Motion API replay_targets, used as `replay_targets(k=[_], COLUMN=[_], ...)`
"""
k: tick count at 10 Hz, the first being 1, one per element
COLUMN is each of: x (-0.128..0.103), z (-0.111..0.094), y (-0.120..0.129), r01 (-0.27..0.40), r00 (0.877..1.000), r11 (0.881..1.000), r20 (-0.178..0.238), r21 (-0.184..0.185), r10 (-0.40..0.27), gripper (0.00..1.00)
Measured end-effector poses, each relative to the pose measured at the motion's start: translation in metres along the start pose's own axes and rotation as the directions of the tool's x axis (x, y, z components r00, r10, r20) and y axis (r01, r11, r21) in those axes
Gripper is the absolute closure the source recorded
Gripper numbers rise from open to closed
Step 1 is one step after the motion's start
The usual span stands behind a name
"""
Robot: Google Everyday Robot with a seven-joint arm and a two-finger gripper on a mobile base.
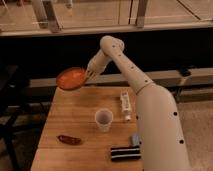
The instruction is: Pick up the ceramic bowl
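Note:
The ceramic bowl (71, 78) is round, shallow and glossy orange-red. It hangs tilted in the air above the far left corner of the wooden table (75, 120). My gripper (90, 75) is at the bowl's right rim, shut on it, with the white arm reaching in from the right. The translucent white cup (103, 120) stands upright near the table's middle. The dark red elongated object (69, 140) lies at the front left.
A white tube (125, 104) lies right of the cup. A black-and-white striped packet (124, 152) and a small blue-grey item (135, 140) lie at the front right. A dark counter and glass railing stand behind the table. A dark chair (7, 115) is at the left.

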Motion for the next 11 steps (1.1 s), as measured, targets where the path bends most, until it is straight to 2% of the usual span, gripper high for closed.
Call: replay_targets(k=[4, 11], x=[0.0004, 0.0014], z=[0.0002, 0.0004], y=[-0.0013, -0.0029], r01=[0.008, 0.026], r00=[1.000, 0.999], r11=[1.000, 0.998], r20=[0.012, 0.021], r21=[0.029, 0.054], r10=[-0.008, -0.028], gripper=[1.00, 1.00])
